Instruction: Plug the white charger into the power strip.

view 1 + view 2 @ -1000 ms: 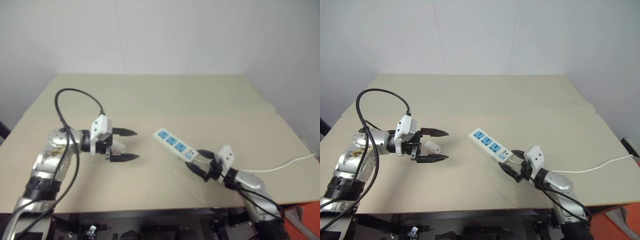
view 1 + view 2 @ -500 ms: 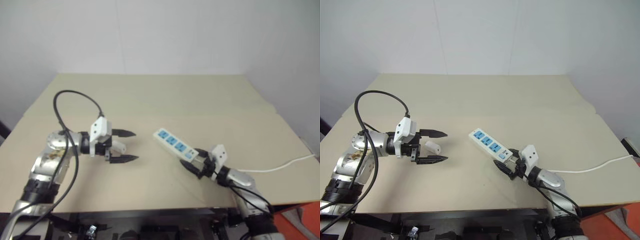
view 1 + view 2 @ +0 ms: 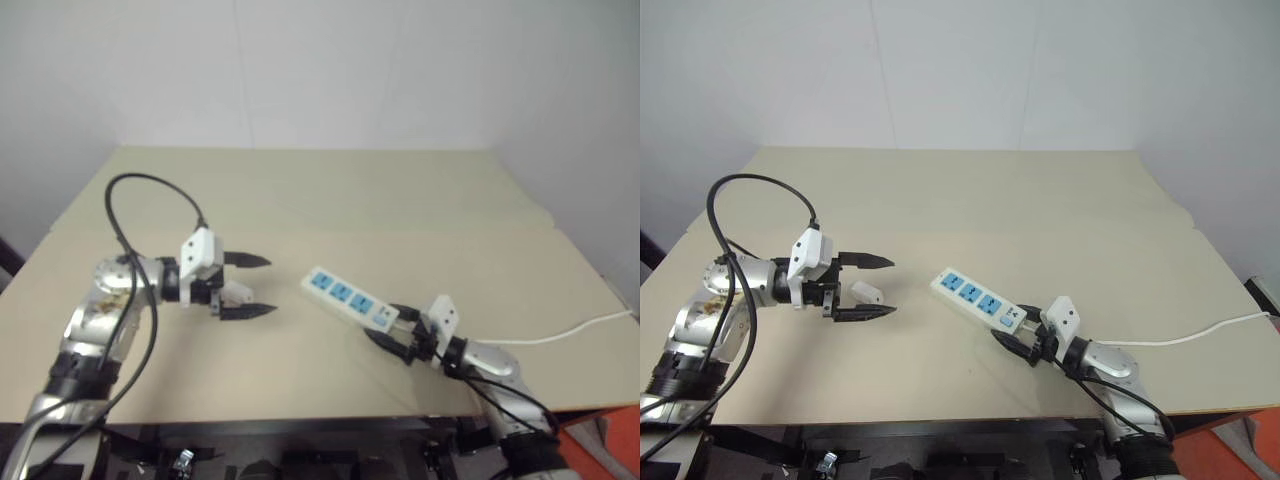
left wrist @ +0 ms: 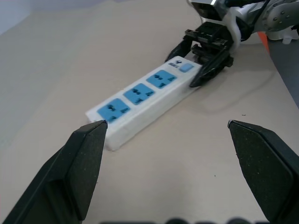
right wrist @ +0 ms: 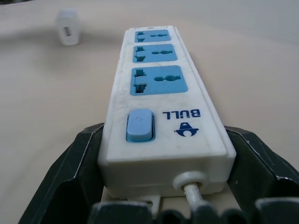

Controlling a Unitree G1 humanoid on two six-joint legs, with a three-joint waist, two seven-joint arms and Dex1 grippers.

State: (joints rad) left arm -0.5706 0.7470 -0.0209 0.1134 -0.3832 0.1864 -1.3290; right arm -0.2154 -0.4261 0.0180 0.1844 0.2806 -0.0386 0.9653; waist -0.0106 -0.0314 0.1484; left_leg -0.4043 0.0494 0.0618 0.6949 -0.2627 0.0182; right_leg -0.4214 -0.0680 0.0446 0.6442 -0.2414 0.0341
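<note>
Blue "BULL" wordmark above a small bell-shaped logo, printed on the power strip [image 5: 161, 105], cord end, just beside the blue switch [image 5: 139, 125]. Same mark visible from the left wrist, too small to read.

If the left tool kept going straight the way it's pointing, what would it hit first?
Probably the near end of the power strip; the left tool aims along the table at it. The charger sits between its fingers.

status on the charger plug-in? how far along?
Early. Done: right gripper has its fingers around the switch end of the power strip; whether it grips firmly is unclear. In hand: left gripper is open around the white charger, which lies on the table, not lifted. Left: grasp the charger, carry it over, push it into a blue socket.
</note>
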